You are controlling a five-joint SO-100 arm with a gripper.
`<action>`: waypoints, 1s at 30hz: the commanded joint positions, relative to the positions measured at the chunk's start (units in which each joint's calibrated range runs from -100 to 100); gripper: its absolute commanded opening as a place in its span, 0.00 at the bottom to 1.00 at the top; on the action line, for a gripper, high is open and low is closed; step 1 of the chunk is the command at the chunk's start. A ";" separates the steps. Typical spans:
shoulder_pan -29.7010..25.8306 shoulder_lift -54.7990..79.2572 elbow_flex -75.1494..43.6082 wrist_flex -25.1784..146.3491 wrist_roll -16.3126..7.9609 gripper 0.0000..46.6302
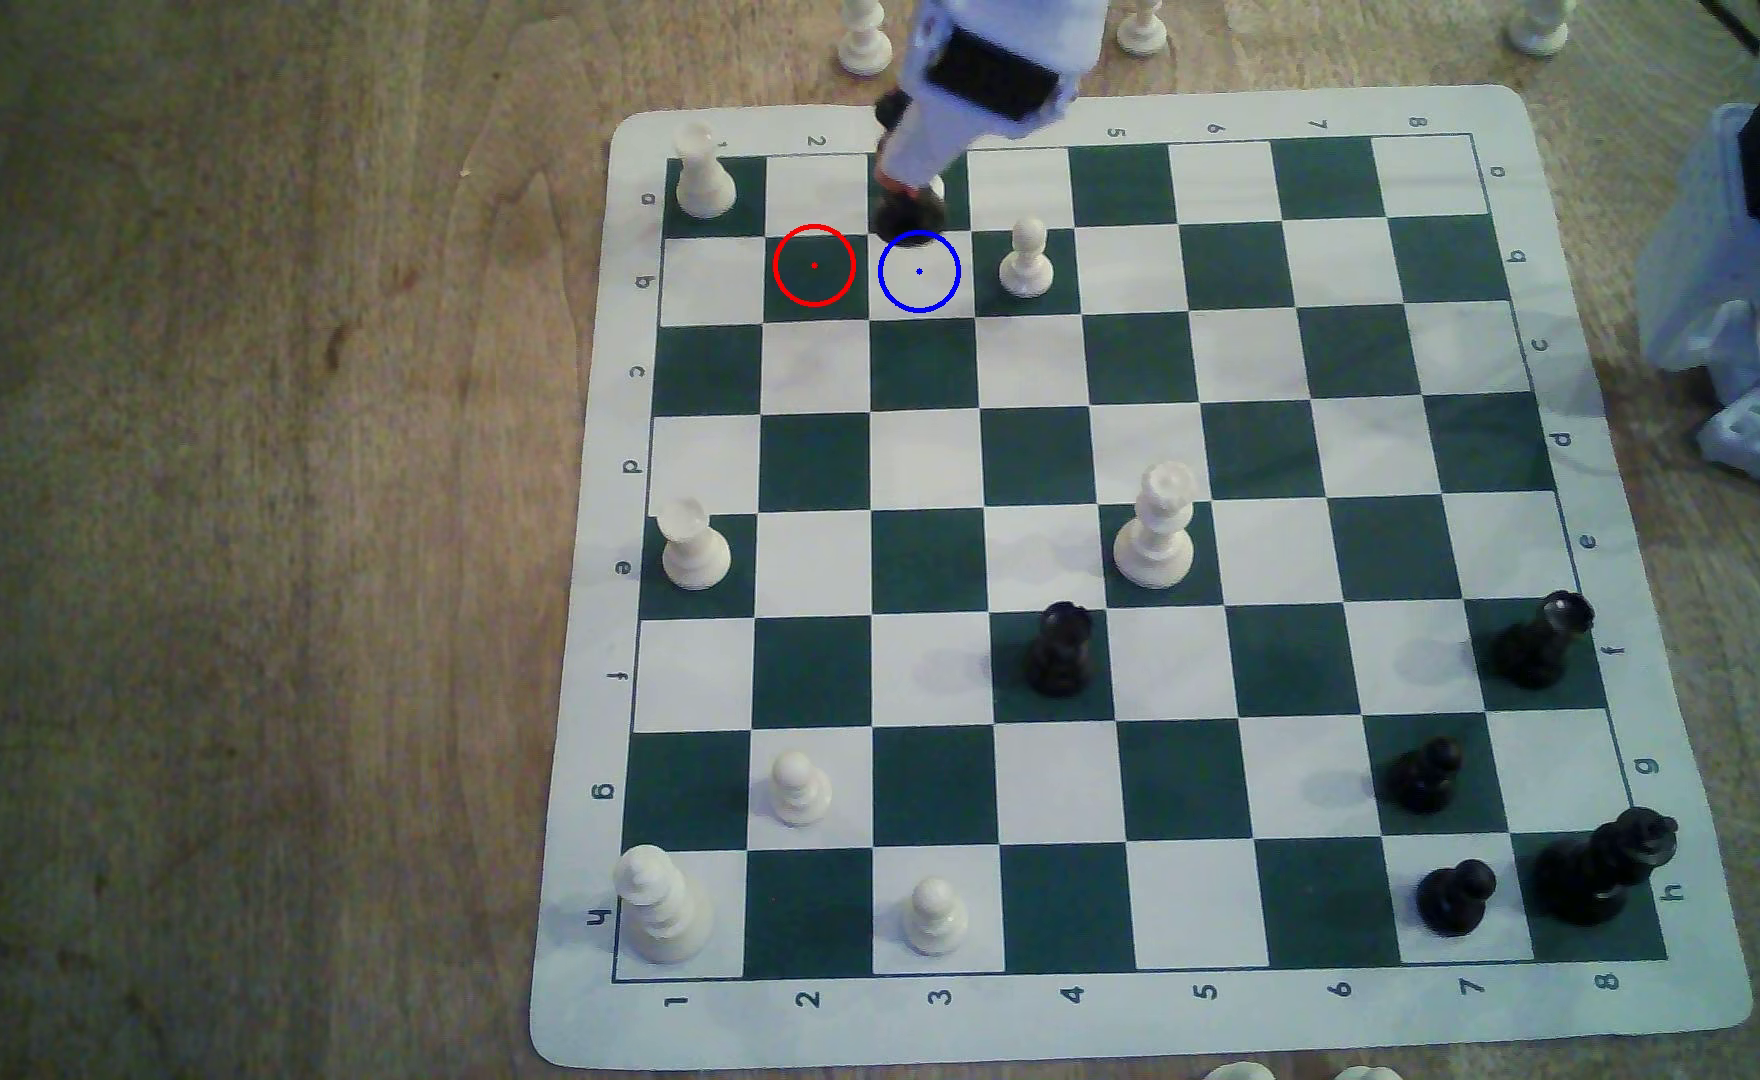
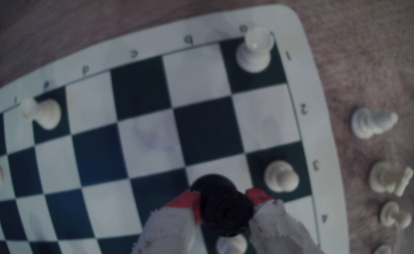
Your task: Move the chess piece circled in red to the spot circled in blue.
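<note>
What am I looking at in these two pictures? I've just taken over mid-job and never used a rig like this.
It is a small robot arm working over a chess board on a wooden table. One picture comes from a camera off the arm looking down on the board; the other from a camera on the arm's wrist, looking past its gripper. White and black chessmen stand about the board, with spare white pieces on the table beside it. The two red-tipped fingers are closed on the black chess piece. In the exterior view the piece hangs at the far edge of the blue-circled spot; the red circle beside it marks a bare dark square.
</note>
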 commanded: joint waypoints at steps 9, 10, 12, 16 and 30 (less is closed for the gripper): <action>-0.64 0.20 3.28 -5.19 0.34 0.01; -0.64 0.54 3.28 -5.19 0.34 0.01; -0.32 2.07 3.28 -5.76 0.49 0.01; 0.07 3.17 3.28 -6.42 0.54 0.01; 0.93 3.08 4.01 -7.48 0.83 0.18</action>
